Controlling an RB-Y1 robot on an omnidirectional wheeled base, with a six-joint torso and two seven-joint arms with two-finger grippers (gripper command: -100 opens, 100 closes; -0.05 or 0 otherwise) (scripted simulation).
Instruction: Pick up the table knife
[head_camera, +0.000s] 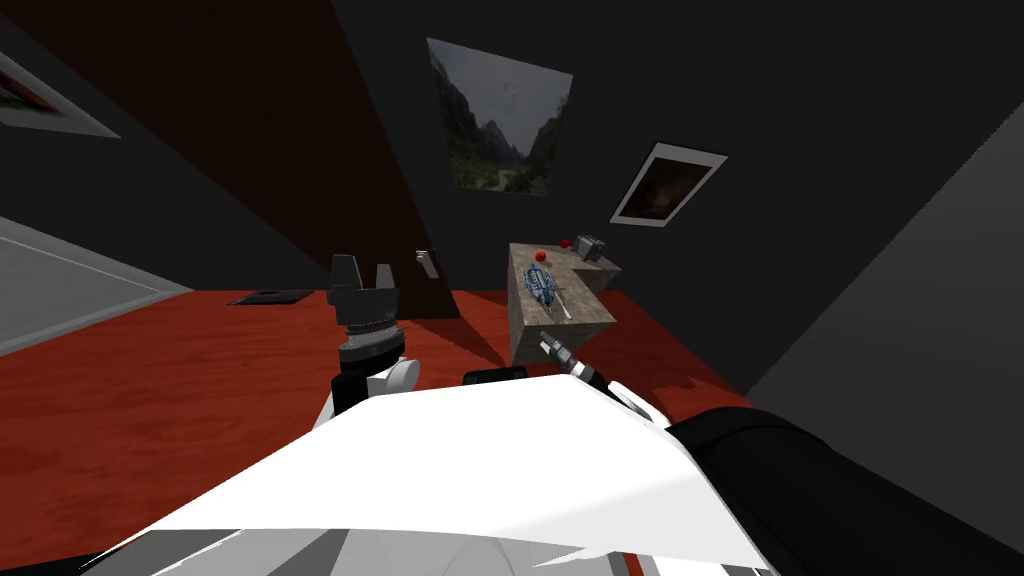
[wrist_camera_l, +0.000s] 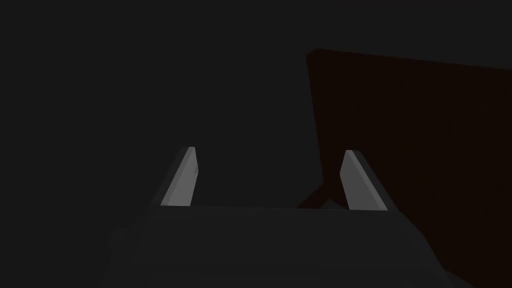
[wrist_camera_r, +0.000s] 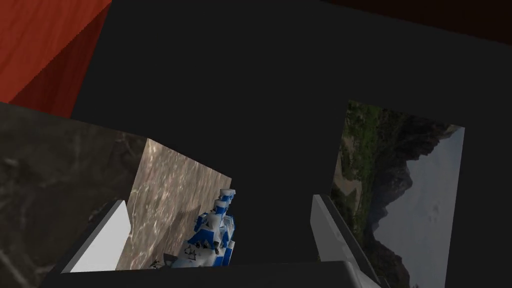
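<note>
Both the left gripper (wrist_camera_l: 270, 150) and right gripper (wrist_camera_r: 217, 200) are spread, empty. The knife (head_camera: 563, 304) lies by the worktop's (head_camera: 592, 300) near edge, just beside a blue-and-white thing (head_camera: 541, 284); we risk snagging that, or pushing the knife off.

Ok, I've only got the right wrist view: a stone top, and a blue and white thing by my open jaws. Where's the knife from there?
Observer: In the head view a thin pale piece, likely the table knife, lies on the table just right of the blue and white object.
Operator: Anything else up there?
Observer: Two small red balls and a grey box at the far end.
Operator: And my other side?
Observer: The left arm is up over the red floor, jaws open, away from the table.
</note>
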